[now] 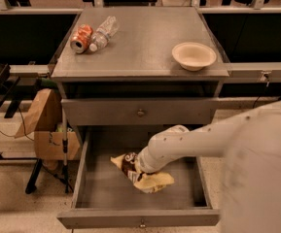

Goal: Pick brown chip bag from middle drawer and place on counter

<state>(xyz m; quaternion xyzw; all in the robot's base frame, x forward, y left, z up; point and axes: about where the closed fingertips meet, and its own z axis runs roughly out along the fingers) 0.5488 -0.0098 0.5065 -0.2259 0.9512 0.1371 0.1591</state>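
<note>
Below the dull grey tabletop (140,47), the gripper (141,169) sat against the crinkly pale-yellow and brown chip bag (126,161) in the open grey middle drawer (140,217), its hold impossible to tell. Light, soft, probably slippery: best pinched at a pale end.

High front view down; jaws in middle drawer (101,194)

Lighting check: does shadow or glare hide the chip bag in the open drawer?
Camera view: the rear of the middle drawer lies in shadow under the upper drawer, yet the pale-yellow and brown chip bag stands out plainly; the counter is evenly lit with a mild sheen, no hard glare; the pincer sits at the bag, mostly masked by the pale arm.
</note>
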